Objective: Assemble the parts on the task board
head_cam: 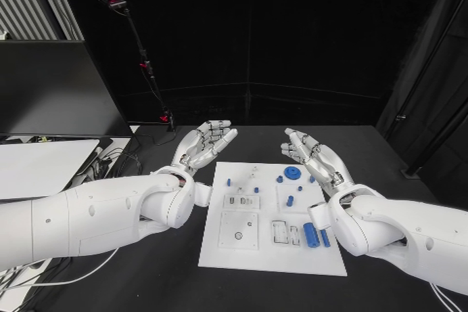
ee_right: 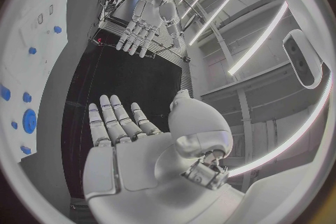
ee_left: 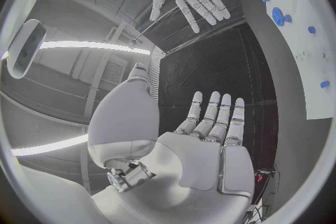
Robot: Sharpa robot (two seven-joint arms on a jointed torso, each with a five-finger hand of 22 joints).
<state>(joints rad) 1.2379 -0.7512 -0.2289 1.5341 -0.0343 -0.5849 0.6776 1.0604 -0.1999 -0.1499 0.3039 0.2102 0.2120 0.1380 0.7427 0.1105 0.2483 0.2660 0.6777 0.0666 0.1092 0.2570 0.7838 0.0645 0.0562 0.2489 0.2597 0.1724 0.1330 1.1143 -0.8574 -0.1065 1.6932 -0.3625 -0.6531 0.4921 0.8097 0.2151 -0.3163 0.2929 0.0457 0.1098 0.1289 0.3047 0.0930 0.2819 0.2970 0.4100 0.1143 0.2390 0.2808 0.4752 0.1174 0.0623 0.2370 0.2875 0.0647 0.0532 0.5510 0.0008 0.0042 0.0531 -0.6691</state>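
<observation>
The white task board (head_cam: 263,251) lies in the middle of the black table. Several small blue parts stand or lie on it: a round blue gear (head_cam: 291,172) near its far edge, a blue cylinder (head_cam: 310,234) and a blue bar (head_cam: 324,237) at its right side. My left hand (head_cam: 205,143) is raised above the board's far left corner, fingers straight and apart, holding nothing; the left wrist view shows it as my left hand (ee_left: 210,140). My right hand (head_cam: 312,154) hovers over the far right corner, also flat and empty, and is my right hand (ee_right: 119,140) in its wrist view.
A black monitor (head_cam: 49,88) and a white panel (head_cam: 39,166) stand at the left with cables beside them. A thin dark stand (head_cam: 146,68) rises behind the table. Bare black table (head_cam: 146,278) lies on both sides of the board.
</observation>
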